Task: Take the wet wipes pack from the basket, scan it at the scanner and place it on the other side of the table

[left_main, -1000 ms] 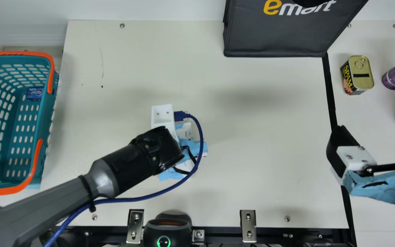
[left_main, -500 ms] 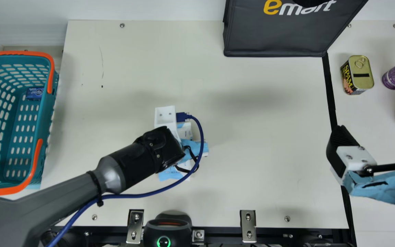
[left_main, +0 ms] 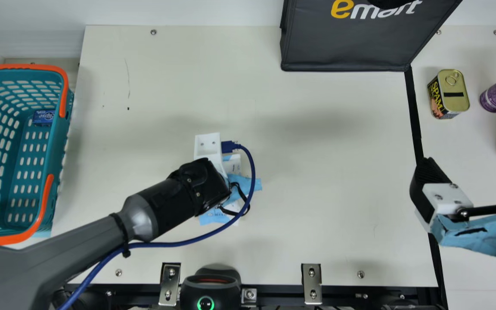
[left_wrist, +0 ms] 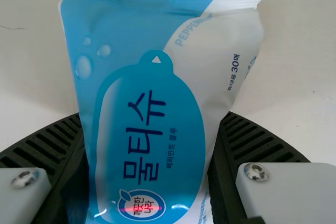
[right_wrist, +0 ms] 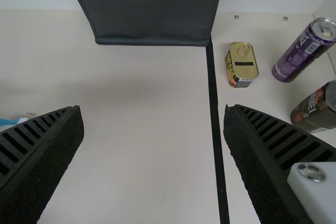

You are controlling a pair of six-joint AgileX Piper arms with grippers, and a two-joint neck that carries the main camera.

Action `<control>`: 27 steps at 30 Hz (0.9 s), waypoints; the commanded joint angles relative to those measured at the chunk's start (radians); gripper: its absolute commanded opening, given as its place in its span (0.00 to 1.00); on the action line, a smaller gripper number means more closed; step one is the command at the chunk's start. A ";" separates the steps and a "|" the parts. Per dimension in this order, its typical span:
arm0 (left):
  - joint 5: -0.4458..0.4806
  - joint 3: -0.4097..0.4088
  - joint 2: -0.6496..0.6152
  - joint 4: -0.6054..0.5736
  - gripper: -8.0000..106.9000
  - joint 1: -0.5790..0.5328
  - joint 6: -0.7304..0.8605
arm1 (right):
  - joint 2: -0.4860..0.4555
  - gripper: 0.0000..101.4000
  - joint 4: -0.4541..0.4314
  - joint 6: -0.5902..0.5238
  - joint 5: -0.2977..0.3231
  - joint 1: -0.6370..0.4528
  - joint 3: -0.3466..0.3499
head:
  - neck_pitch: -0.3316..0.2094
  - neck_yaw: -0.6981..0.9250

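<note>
Beyond the scanner (left_main: pixel 211 286), the left hand (left_wrist: pixel 151 116) pinches the wet wipes pack (left_wrist: pixel 142 85); the right hand (right_wrist: pixel 153 107) is spread. Probably soft, slippery: grip mid-body.

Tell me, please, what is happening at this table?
The robot's left gripper holds the wet wipes pack over the table, near the scanner. A red line of light crosses the pack, so it is probably being scanned. The right gripper is open and empty. A small blue box lies in the basket.
</note>
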 commanded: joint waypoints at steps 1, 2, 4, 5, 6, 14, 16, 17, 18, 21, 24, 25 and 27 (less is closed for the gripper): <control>-0.004 0.001 -0.003 0.005 0.10 0.000 -0.001 | 0.000 0.94 0.000 0.000 0.000 0.000 0.000 | -0.029 0.000; -0.004 0.002 -0.006 0.011 0.04 -0.001 -0.004 | 0.000 0.94 0.000 0.000 0.000 0.000 0.000 | -0.029 0.000; -0.004 0.003 -0.012 0.034 0.00 -0.005 -0.019 | 0.000 0.94 0.000 0.000 0.000 0.000 0.000 | -0.029 0.000; -0.004 0.004 -0.016 0.048 0.00 -0.008 -0.029 | 0.000 0.94 0.000 0.000 0.000 0.000 0.000 | -0.029 0.000; -0.003 0.005 -0.019 0.061 0.00 -0.011 -0.038 | 0.000 0.94 0.000 0.000 0.001 0.000 0.000 | -0.029 0.000; 0.014 0.005 -0.057 0.170 0.00 -0.042 -0.116 | 0.000 0.94 0.000 0.000 0.000 0.000 0.000 | -0.029 0.000; 0.016 0.006 -0.060 0.191 0.00 -0.047 -0.130 | 0.000 0.94 0.000 0.000 0.000 0.000 0.000 | -0.029 0.000; 0.017 0.006 -0.060 0.203 0.00 -0.049 -0.139 | 0.000 0.94 0.000 0.000 0.000 0.000 0.000 | -0.029 0.000; 0.016 0.007 -0.060 0.213 0.00 -0.051 -0.147 | 0.000 0.94 0.000 0.000 0.000 0.000 0.000 | -0.029 0.000; 0.014 0.013 -0.056 0.241 0.00 -0.055 -0.171 | 0.000 0.94 0.000 0.000 0.000 0.000 0.000 | -0.029 0.000; 0.008 0.021 -0.049 0.273 0.00 -0.058 -0.202 | 0.000 0.94 0.000 0.000 0.000 0.000 0.000 | -0.029 0.000; 0.006 0.024 -0.046 0.285 0.00 -0.059 -0.215 | 0.000 0.94 0.000 0.000 0.000 0.000 0.000 | -0.029 0.000; 0.001 0.031 -0.040 0.308 0.00 -0.061 -0.240 | 0.000 0.94 0.000 0.000 0.000 0.000 0.000 | -0.029 0.000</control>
